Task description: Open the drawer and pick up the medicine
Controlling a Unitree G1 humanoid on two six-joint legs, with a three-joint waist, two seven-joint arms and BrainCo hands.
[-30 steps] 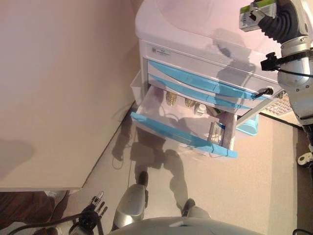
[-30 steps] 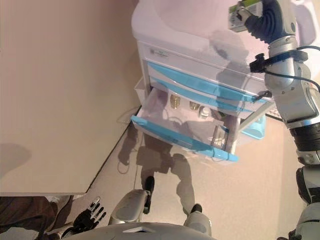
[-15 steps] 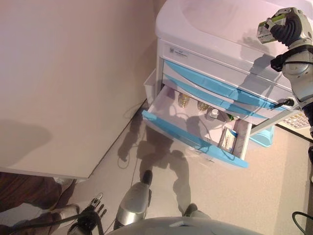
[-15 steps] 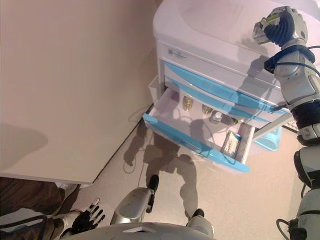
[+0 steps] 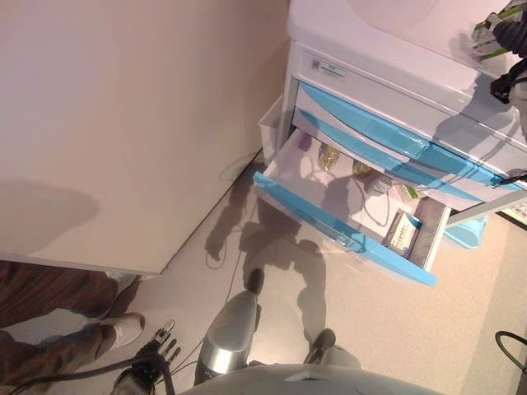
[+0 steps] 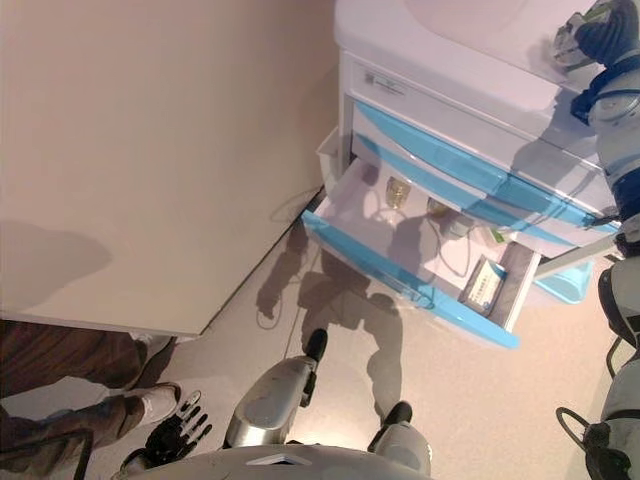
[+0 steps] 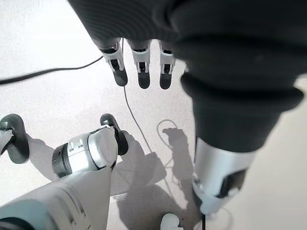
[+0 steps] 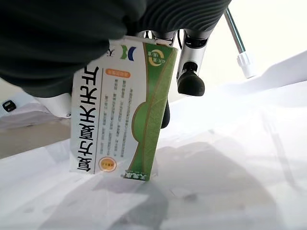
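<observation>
My right hand [image 8: 72, 43] pinches the medicine box [image 8: 122, 110] above the cabinet top [image 5: 387, 41]; the drawer [image 5: 350, 206] stands pulled out.

My right wrist view shows the box's green and white face and my fingers curled round it; the eye views show it small at the cabinet's far right edge; inside the drawer I count two bottles [image 5: 329, 156] at the back and one blue box [image 5: 403, 232] by its right corner; my left hand [image 6: 172, 436] hangs low over the floor, fingers straight; one person's shoe [image 5: 123, 329] stands near it.
</observation>
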